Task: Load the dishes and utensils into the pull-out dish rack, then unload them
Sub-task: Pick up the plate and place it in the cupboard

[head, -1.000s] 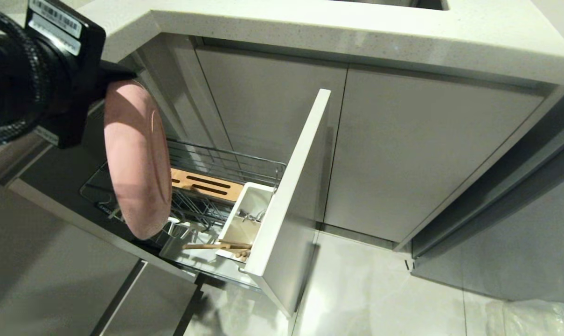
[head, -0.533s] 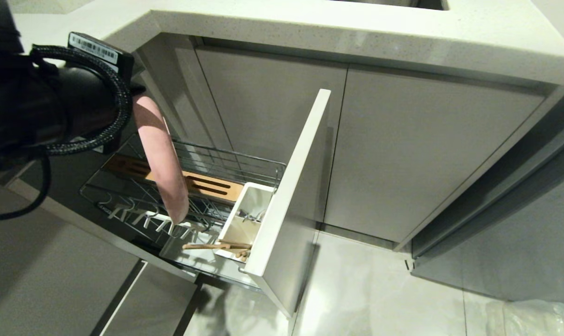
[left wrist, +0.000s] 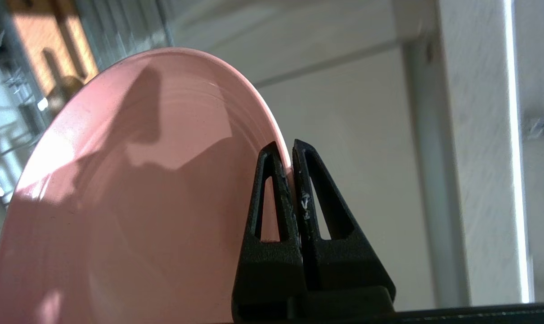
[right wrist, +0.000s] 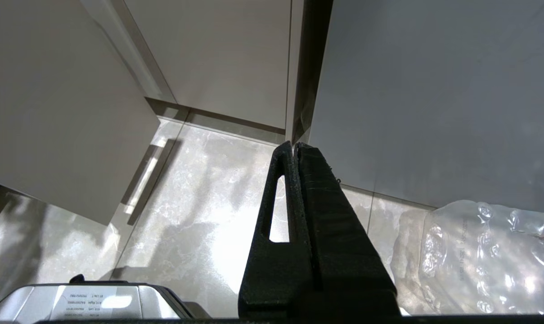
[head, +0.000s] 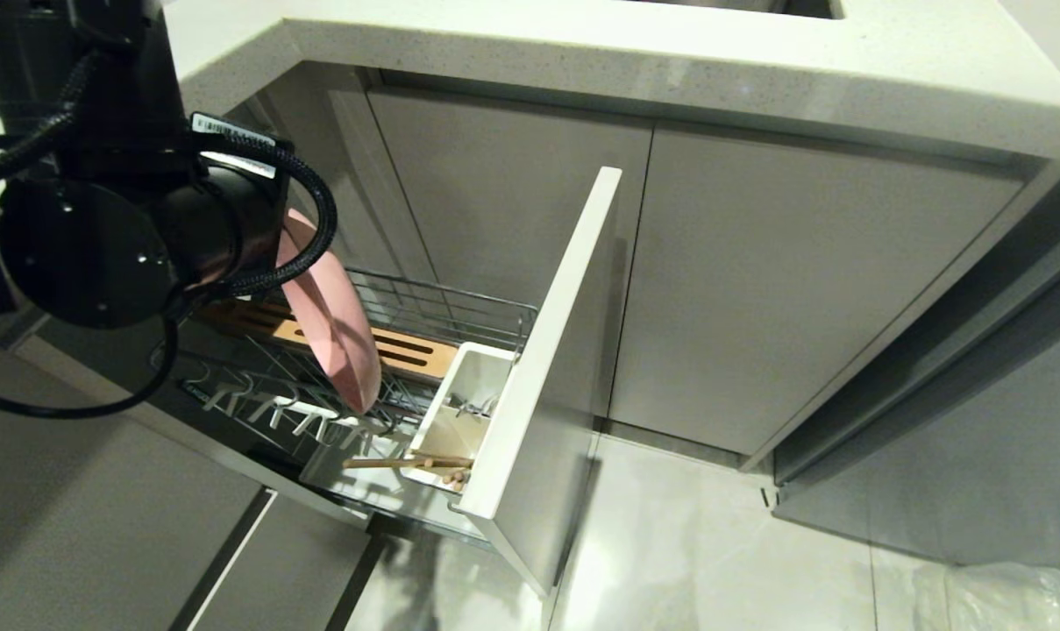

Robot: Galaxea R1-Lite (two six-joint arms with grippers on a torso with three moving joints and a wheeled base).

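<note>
My left gripper point(left wrist: 289, 148) is shut on the rim of the pink plate point(left wrist: 132, 202). In the head view the pink plate point(head: 332, 320) hangs on edge, tilted, with its lower rim still above the wires of the pull-out dish rack point(head: 424, 307); the left arm hides its upper part. Pale wooden chopsticks point(head: 407, 462) lie across the white utensil caddy point(head: 459, 407), and metal utensil ends point(head: 477, 405) show inside it. The slotted wooden strip point(head: 402, 350) runs behind the plate. The cream-white bowl is out of view. My right gripper point(right wrist: 295, 146) is shut and empty, parked above the floor.
The rack's pale-grey front panel point(head: 556, 368) stands out into the room. Grey cabinet doors point(head: 801, 289) and the countertop point(head: 670, 61) are behind it. Crumpled clear plastic wrap point(right wrist: 487, 256) lies on the tiled floor point(head: 687, 543) at the right.
The left arm has swung the pink plate rightward and down, turning it slightly more edge-on; its lower rim is now above the rack's wires. The grip on the rim is unchanged.
</note>
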